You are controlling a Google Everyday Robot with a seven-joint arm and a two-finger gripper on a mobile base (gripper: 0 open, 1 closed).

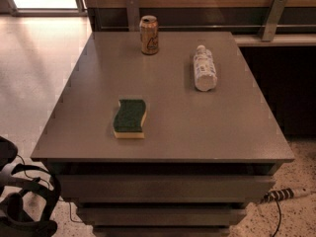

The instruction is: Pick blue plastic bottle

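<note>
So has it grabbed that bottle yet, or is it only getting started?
Done: nothing yet. The bottle lies on its side on the table, right of the can, with nothing touching it. In hand: the end effector is raised at the left, beside the table's front corner and far from the bottle. Left: reaching across, probably past the sponge, then gripping and lifting.

Single high camera looks down across the table (197, 127) from its front, gripper (22, 201) lower left

1 blue plastic bottle (204, 69), 1 can (149, 34), 1 sponge (130, 118), 1 table (197, 127), 1 tool (22, 201) lower left
</note>
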